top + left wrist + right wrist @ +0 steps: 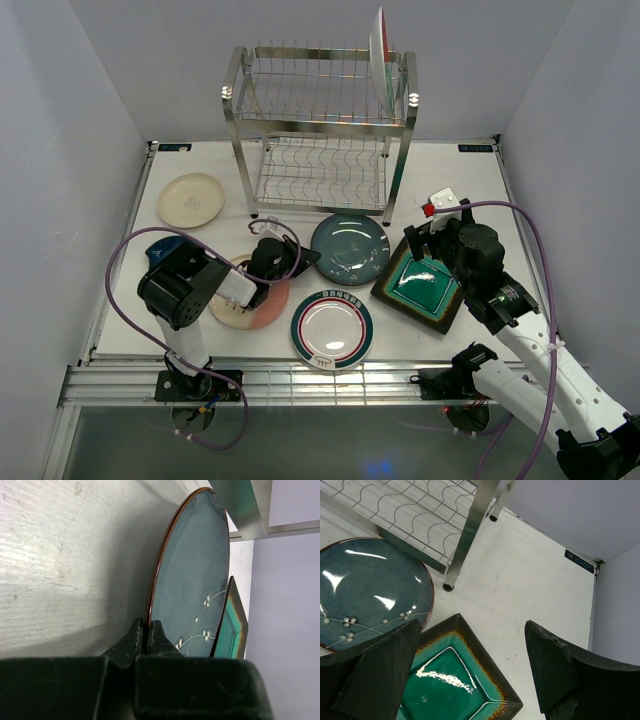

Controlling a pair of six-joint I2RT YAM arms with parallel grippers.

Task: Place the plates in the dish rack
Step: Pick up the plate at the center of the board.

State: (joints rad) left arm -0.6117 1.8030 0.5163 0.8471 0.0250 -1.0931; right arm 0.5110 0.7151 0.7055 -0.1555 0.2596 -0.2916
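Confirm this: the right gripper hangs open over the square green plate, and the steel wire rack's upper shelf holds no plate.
Not quite. The tall steel wire dish rack has one pale plate on its upper shelf, standing on edge at its right end; the top external view shows it. The right gripper does hang open over the square green ceramic plate.

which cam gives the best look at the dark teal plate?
Top external: the whole dark teal plate shows, face up. Left wrist sees it nearly edge-on, rim pinched by the left gripper. Right wrist catches only part of it.
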